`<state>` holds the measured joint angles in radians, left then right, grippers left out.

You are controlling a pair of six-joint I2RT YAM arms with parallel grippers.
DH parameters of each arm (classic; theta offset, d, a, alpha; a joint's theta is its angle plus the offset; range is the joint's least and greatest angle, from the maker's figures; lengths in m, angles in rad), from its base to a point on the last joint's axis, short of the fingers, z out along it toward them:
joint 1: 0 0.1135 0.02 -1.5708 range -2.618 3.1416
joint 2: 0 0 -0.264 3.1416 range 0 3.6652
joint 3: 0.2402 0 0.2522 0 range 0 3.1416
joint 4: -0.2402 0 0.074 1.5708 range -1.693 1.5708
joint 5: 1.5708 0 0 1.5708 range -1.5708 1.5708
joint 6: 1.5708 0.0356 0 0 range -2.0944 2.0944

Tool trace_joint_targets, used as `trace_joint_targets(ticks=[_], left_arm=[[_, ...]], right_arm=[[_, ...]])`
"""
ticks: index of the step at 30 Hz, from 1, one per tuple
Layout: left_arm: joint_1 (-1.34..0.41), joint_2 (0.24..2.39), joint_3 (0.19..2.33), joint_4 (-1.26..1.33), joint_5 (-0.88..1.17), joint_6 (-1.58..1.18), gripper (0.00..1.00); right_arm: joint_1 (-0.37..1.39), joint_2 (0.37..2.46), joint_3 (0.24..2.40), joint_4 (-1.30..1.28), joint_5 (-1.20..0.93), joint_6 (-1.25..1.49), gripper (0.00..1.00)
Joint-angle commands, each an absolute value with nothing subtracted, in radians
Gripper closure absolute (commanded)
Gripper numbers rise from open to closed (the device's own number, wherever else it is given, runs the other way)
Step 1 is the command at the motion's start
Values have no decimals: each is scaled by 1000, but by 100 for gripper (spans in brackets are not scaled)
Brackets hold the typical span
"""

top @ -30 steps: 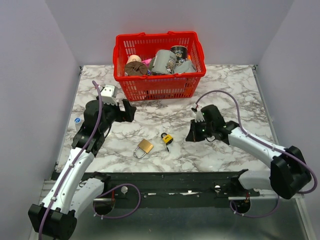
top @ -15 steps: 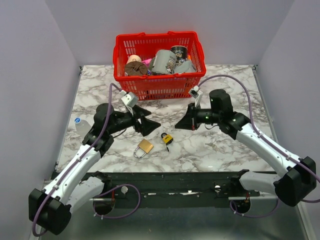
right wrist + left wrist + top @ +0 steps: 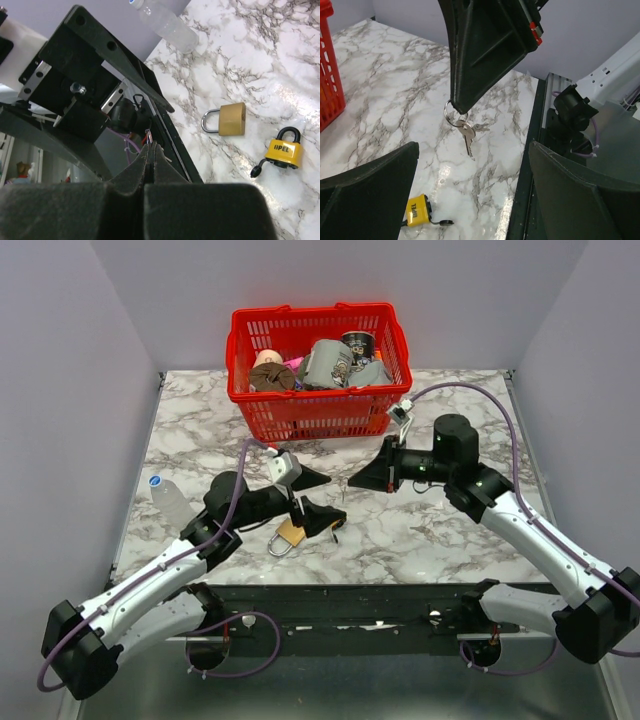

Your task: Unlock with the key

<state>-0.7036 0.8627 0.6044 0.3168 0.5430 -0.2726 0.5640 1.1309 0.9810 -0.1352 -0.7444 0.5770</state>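
Left wrist view: my right fingers (image 3: 480, 55) pinch the ring (image 3: 451, 115) so the key (image 3: 468, 139) dangles free above the table (image 3: 380, 75), while my left fingers (image 3: 370, 185) spread wide, likely to take the key.

1 overhead view, 2 wrist close-ups

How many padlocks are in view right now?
2. The brass padlock and the yellow-and-black padlock lie side by side, not touching, on the marble table near its front edge. Others could be hidden among the clutter in the red basket.
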Motion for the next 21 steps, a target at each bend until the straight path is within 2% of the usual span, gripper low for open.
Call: trace_joint_targets(ticks=[1, 10, 18, 20, 21], left_arm=[[-744, 888, 603, 400, 463, -195, 1], [-816, 965, 624, 436, 351, -164, 1], [-825, 986, 620, 485, 296, -166, 6], [-827, 992, 623, 489, 295, -167, 10], [-827, 994, 621, 494, 296, -170, 15]], right_arm=[[572, 1111, 982, -72, -715, 640, 99], [572, 1117, 960, -29, -732, 683, 99], [572, 1118, 943, -14, -738, 692, 99], [572, 1117, 942, -9, -739, 695, 99], [572, 1117, 942, -9, -738, 695, 99]])
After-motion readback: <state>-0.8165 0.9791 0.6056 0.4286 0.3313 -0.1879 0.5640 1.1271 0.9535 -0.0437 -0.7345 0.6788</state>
